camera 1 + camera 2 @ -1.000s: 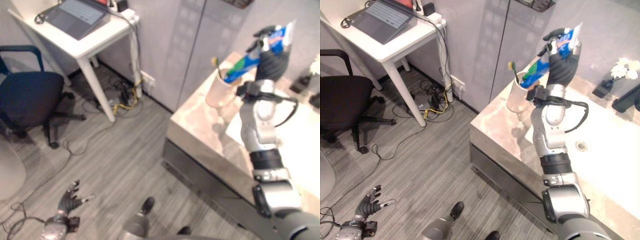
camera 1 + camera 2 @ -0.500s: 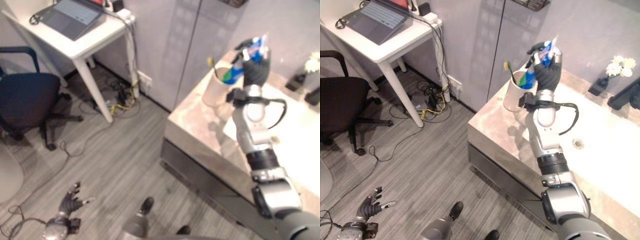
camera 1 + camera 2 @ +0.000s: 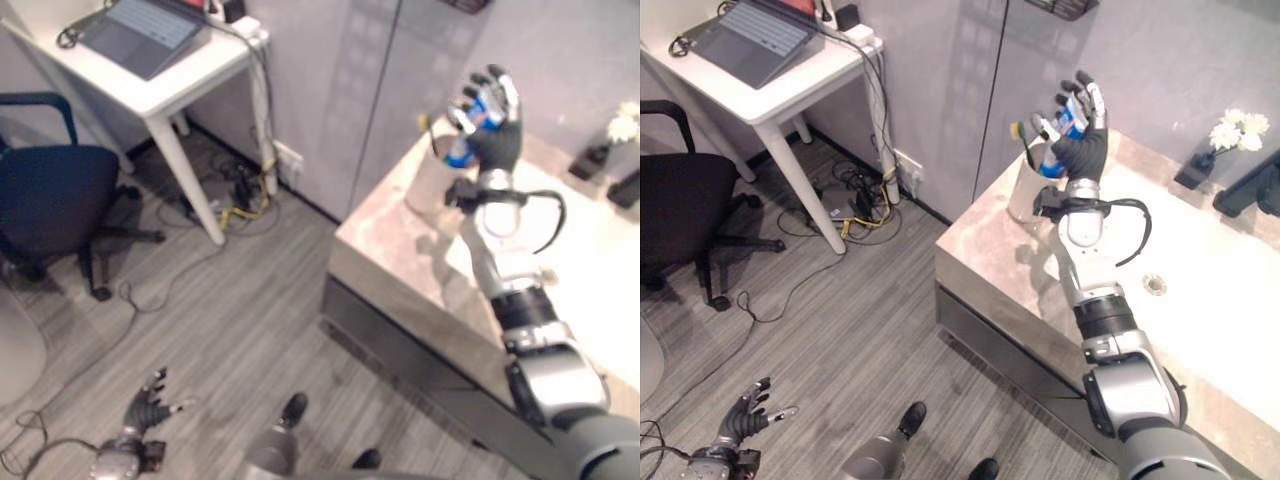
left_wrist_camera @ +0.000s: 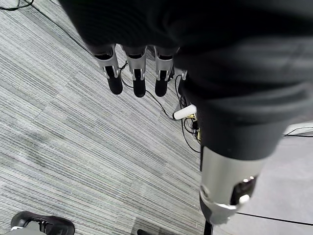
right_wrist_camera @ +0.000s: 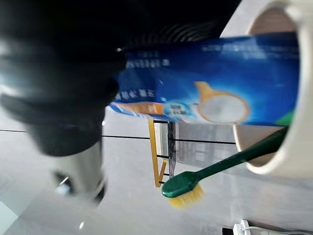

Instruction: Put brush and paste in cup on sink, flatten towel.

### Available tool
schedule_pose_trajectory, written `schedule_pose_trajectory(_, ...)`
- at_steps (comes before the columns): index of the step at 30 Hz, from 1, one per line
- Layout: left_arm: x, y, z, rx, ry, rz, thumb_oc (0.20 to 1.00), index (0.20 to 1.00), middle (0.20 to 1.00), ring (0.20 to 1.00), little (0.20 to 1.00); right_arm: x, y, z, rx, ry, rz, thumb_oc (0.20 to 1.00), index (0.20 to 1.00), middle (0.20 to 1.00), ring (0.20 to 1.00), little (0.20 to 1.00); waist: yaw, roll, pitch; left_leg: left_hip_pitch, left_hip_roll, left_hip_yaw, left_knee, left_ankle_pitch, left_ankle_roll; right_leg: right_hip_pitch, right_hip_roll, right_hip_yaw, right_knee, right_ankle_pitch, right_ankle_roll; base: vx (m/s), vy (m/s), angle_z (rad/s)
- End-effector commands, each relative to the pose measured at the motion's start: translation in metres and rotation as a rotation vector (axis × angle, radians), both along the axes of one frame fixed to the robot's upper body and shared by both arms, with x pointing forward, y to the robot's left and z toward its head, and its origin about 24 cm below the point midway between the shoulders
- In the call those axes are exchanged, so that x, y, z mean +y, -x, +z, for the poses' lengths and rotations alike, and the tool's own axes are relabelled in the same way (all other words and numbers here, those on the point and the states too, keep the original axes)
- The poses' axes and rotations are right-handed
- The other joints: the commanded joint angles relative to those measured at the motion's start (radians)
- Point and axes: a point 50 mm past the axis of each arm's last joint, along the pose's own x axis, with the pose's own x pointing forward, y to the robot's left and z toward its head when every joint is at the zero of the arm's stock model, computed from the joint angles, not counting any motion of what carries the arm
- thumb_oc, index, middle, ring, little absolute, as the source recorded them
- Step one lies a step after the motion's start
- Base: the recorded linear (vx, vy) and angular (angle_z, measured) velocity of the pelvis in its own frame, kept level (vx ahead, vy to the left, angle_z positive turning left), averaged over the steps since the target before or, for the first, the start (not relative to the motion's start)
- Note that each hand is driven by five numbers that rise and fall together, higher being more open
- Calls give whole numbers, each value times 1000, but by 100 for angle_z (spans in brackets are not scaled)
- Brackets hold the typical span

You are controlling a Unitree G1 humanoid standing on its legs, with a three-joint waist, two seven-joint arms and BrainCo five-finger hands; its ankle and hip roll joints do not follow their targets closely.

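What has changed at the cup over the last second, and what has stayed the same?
The right hand has lowered the blue toothpaste tube into the cup and opened its fingers, which now spread above the tube. Earlier it gripped the tube tilted with its lower end at the cup's mouth. The green toothbrush stays in the cup, the cup stays on the sink counter, and the left hand stays hanging open near the floor.

Blue toothpaste tube (image 5: 210, 81) leaned with its lower end inside the pale cup (image 3: 1025, 190) on the marble sink counter (image 3: 990, 250), beside a green toothbrush (image 5: 220, 166) standing bristles-up, sticking out past the rim.
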Motion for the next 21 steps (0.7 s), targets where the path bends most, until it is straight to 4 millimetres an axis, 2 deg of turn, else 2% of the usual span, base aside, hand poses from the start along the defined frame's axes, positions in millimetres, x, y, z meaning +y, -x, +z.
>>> schedule_pose_trajectory(1,3,-2,4,-22,-42,-30,1000,1000,1000,1000,1000,-7,4,33,-139,53,-61,1000,1000,1000,1000,1000,14,15,-62,23,27,-14,-41,-80,59,58,-19,-6,5,-71,39,0,0,0)
schedule_pose_trajectory(6,1,-8,8,-47,-44,-40,1000,1000,1000,1000,1000,-11,12,44,-207,36,-118,1000,1000,1000,1000,1000,15,26,-68,35,29,-10,-41,-84,59,68,-20,-3,5,-74,38,-21,-6,0)
schedule_pose_trajectory(8,0,-13,15,-87,-39,-49,1000,1000,1000,1000,1000,-15,23,54,-279,53,-170,1000,1000,1000,1000,1000,14,34,-72,42,30,-7,-41,-86,60,73,-20,0,5,-75,39,-48,15,-1)
schedule_pose_trajectory(9,-2,-17,23,-138,-10,-41,1000,1000,1000,1000,1000,-21,33,60,-330,92,-247,1000,1000,1000,1000,1000,7,45,-76,41,25,-1,-41,-72,69,66,-26,-6,5,-62,36,-85,37,-4)
schedule_pose_trajectory(14,-2,-18,39,-233,128,-8,1000,1000,1000,1000,1000,-33,46,72,-381,190,-377,1000,1000,1000,1000,1000,-15,58,-85,56,28,27,-41,-79,75,64,-29,23,5,-56,40,-56,25,-14)
schedule_pose_trajectory(17,5,-21,58,-287,109,-48,1000,1000,1000,1000,1000,-56,59,74,-395,280,-486,1000,1000,1000,1000,1000,-44,65,-93,72,32,53,-41,-84,81,63,-31,50,5,-50,42,-35,26,-30)
schedule_pose_trajectory(20,15,-22,79,-336,60,-98,1000,1000,1000,1000,1000,-101,77,56,-302,433,-691,1000,1000,1000,1000,1000,-84,74,-101,96,38,81,-41,-96,80,68,-27,78,5,-52,46,-10,12,-38)
schedule_pose_trajectory(21,17,-23,88,-377,55,-93,1000,1000,1000,1000,1000,-124,87,42,-230,455,-786,1000,1000,1000,1000,1000,-102,77,-105,102,39,89,-41,-100,80,67,-26,87,5,-53,46,-5,-3,-41)
